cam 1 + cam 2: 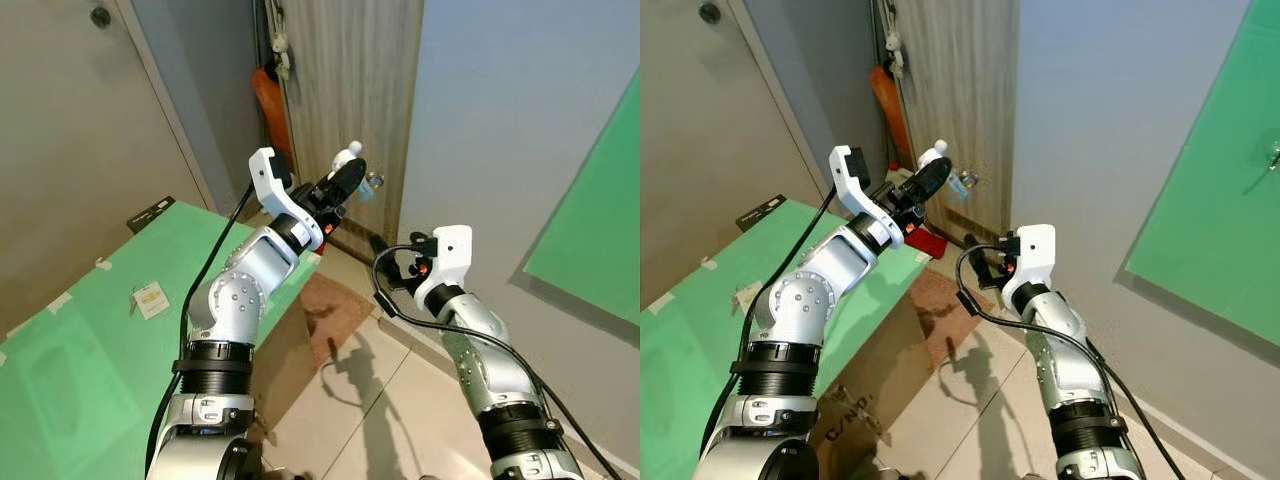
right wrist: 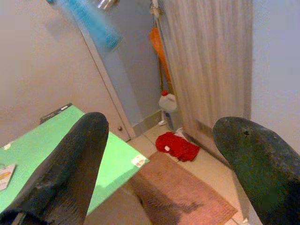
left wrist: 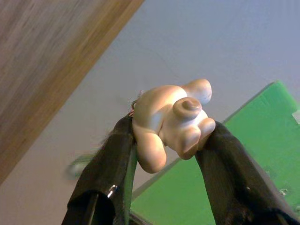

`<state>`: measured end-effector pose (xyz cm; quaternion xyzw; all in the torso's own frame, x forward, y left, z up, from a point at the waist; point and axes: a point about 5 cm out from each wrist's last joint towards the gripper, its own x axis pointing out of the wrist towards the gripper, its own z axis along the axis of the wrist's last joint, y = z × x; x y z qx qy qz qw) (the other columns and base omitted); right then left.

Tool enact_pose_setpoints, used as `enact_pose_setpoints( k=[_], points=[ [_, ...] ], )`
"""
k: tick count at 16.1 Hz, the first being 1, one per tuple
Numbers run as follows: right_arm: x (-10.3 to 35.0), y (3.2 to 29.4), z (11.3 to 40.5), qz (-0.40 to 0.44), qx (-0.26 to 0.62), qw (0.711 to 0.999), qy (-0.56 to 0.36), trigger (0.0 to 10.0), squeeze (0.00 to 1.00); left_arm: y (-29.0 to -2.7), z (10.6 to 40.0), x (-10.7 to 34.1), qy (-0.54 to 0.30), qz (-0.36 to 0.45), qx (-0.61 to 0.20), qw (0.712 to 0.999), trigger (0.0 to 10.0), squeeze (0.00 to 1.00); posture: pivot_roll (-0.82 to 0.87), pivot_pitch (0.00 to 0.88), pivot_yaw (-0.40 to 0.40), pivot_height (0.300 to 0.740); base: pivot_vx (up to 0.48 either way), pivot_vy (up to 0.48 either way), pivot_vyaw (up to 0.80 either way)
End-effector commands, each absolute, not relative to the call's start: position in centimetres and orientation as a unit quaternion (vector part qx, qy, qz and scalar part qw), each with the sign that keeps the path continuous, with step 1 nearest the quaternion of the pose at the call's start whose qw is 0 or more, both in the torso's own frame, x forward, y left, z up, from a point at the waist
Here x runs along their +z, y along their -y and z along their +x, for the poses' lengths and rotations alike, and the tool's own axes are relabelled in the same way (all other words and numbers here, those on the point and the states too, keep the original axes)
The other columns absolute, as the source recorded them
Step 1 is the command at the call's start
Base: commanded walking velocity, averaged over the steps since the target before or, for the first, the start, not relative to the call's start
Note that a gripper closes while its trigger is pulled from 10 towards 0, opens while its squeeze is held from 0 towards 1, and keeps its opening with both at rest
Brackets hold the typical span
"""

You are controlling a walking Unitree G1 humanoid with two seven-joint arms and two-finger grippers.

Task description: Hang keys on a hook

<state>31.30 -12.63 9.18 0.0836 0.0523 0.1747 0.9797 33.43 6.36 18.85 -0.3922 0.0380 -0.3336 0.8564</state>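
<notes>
White and rounded, a small figurine keychain (image 3: 171, 119) sits pinched between the two black fingers (image 3: 112, 173) of the left gripper (image 1: 340, 180), which is closed on its sides. In the left wrist view the figurine bulges out past the fingertips, and a bit of metal ring shows at its edge against one finger. From the head views, a pale blue tag (image 1: 370, 186) hangs just beyond the left gripper, on the side away from the arm, blurred and hard to read. The left arm (image 1: 250, 280) is raised and stretched forward, putting the gripper close in front of a wood-grain panel (image 1: 350, 90) and just beside the grey wall (image 1: 500, 130) that meets it.

Lower down and nearer the robot's body than the left gripper, the right gripper (image 1: 395, 262) is held out with its fingers (image 2: 70, 164) spread wide and nothing between them. Past those fingers lie a red cloth (image 2: 178, 145) on the floor, a brownish mat (image 2: 183, 192) nearer the gripper, and a white jug with a red cap (image 2: 168, 101) standing by the panel's foot. An orange object (image 1: 272, 105) leans in the corner above them.

Under the left arm runs a green table (image 1: 80, 340) with a small card (image 1: 151, 299) lying on it. A green board (image 1: 590, 230) is fixed to the wall out beyond the right gripper.
</notes>
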Motion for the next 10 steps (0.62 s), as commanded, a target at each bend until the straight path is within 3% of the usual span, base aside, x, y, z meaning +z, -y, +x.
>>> enact_pose_setpoints(
  k=[1,10],
  points=[
    [10.1,11.7,31.6,0.086,0.193,0.977,-0.039,10.0,0.0,-6.0,33.4,20.1,-0.025,-0.398,-0.347,0.849,0.0,0.0,-0.09,0.0,0.12,0.731,0.0,0.0,0.0],
    [12.0,10.5,32.9,0.089,0.174,0.981,-0.01,10.0,0.0,-5.3,32.7,22.0,-0.025,-0.408,-0.379,0.83,0.0,0.0,-0.08,0.0,0.132,0.731,0.0,0.0,0.0]
  ],
)
